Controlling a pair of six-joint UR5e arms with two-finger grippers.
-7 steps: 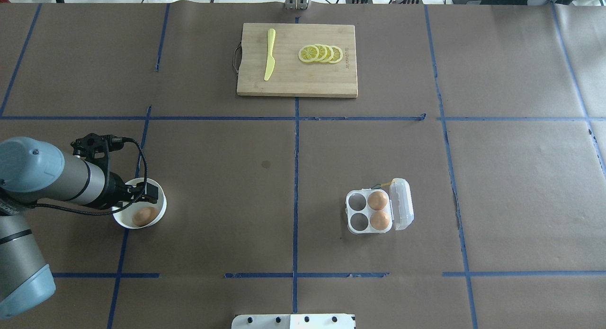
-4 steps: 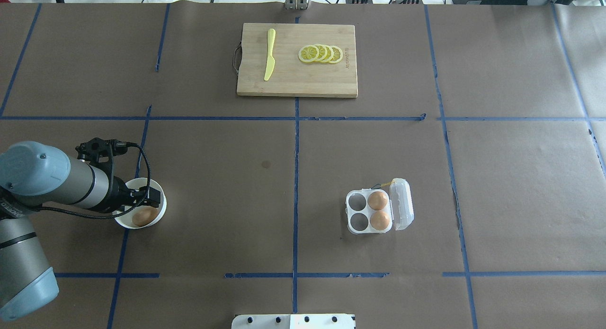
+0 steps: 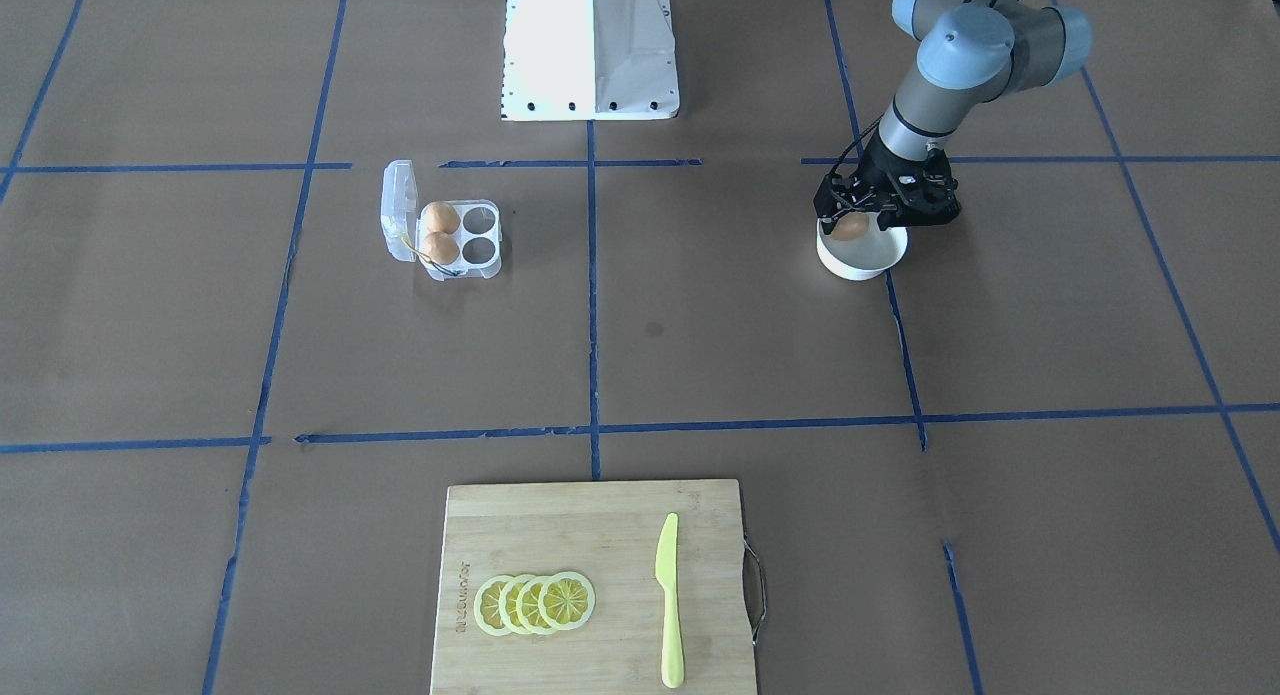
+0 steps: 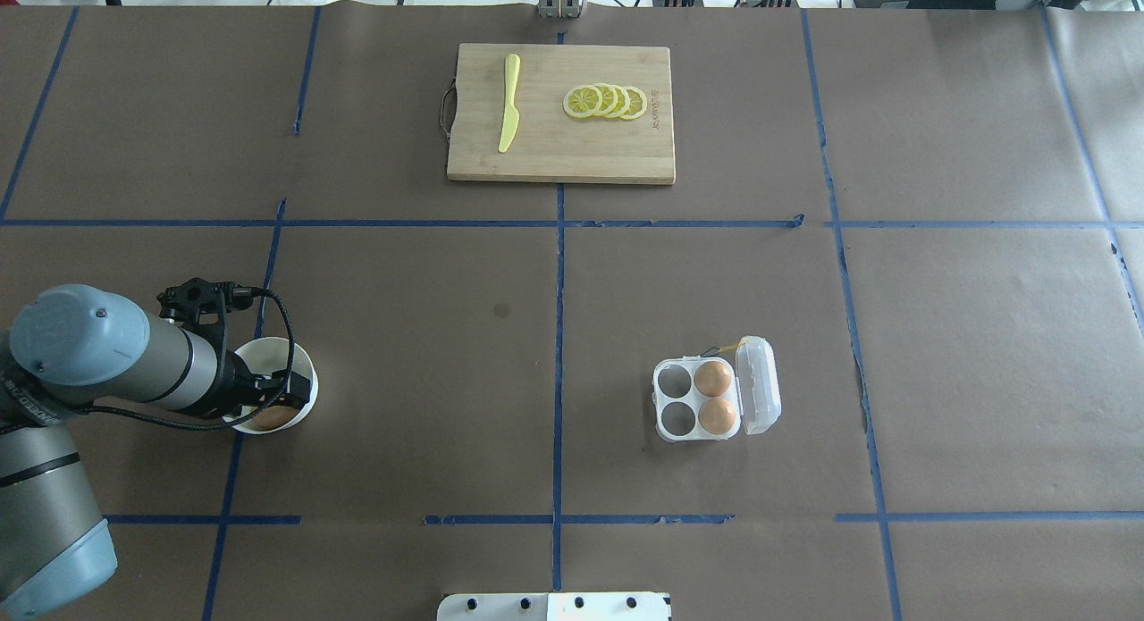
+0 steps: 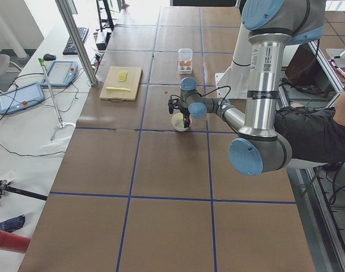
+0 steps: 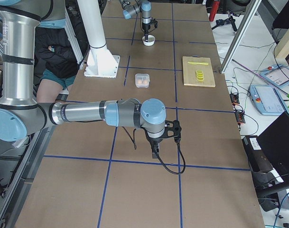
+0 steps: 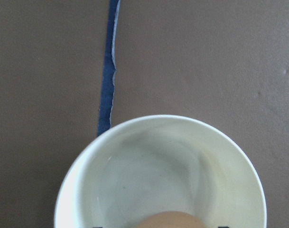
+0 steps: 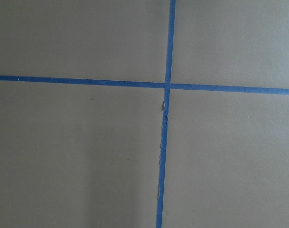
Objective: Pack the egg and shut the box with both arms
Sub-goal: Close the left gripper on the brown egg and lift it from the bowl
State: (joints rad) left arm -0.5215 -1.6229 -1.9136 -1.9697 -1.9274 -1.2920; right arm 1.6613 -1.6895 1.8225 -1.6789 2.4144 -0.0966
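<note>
One egg (image 4: 271, 417) lies in a round white bowl (image 4: 268, 355) at the table's left; the left wrist view shows the top of this egg (image 7: 170, 220) at the bottom edge. My left gripper (image 4: 279, 401) is down in the bowl (image 3: 862, 262), open, with a finger on each side of the egg (image 3: 848, 231), not closed on it. The clear box (image 4: 677, 398) stands right of centre with its lid (image 4: 760, 384) open. Two more eggs (image 4: 712, 378) fill its right cells; the left cells are empty. My right gripper (image 6: 155, 153) shows only in the exterior right view; I cannot tell its state.
A wooden cutting board (image 4: 572, 152) with a yellow knife (image 4: 509, 103) and lemon slices (image 4: 606, 101) lies at the far middle. The white base block (image 4: 554, 606) is at the near edge. Blue tape lines cross the brown table. An operator (image 5: 314, 122) sits by the robot.
My left gripper has moved only slightly in the bowl. The box and its eggs have not moved.
</note>
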